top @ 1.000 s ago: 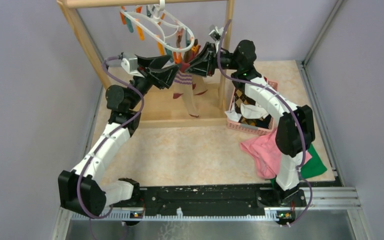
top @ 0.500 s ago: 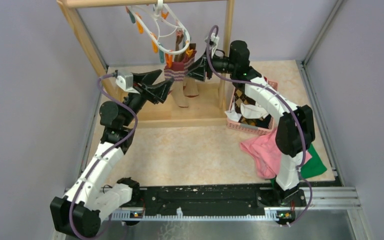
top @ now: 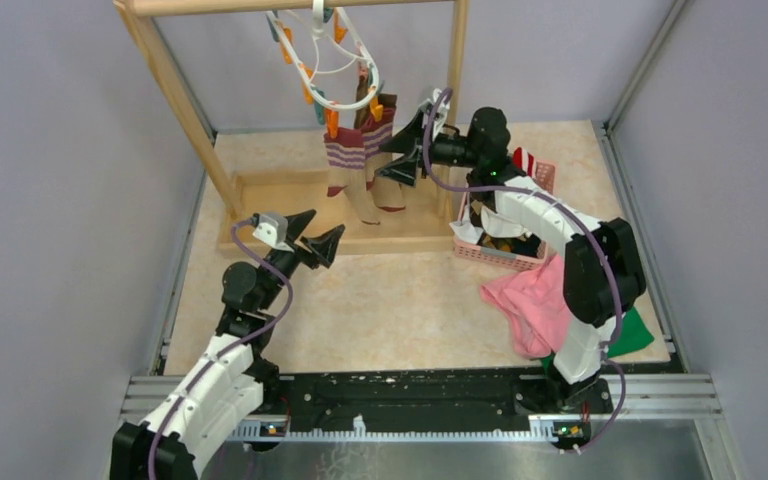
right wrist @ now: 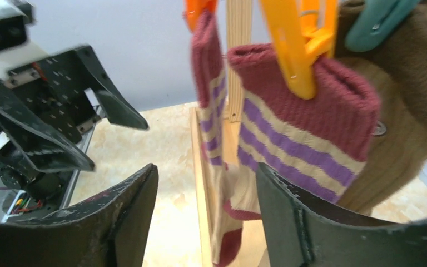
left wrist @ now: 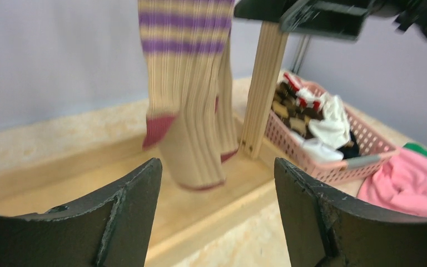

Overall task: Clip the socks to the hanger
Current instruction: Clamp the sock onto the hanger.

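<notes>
From above you see the hanger [top: 344, 104] hooked on the wooden rack [top: 167, 85], with the striped socks [top: 353, 170] dangling from it over the rack's base. Your right wrist camera adds what that view hides: an orange clip [right wrist: 296, 41] bites the maroon cuff of one striped sock, another orange clip holds its partner, and a teal clip [right wrist: 373, 23] pins an olive-brown sock [right wrist: 403, 133] just beside them. The right claw [right wrist: 207, 169] stands released, with nothing between its fingers. It sits close in front of the hanging cuffs, and it may brush them, though the overhead angle is too flat to be sure. The left claw [left wrist: 217, 167] is spread wide and empty too. It is low and well apart from the socks, which hang ahead of it and above. Its camera shows you the pink basket [left wrist: 361, 161] clearly, with argyle and white socks heaped inside and the pink cloth [left wrist: 406, 189] next to it.
</notes>
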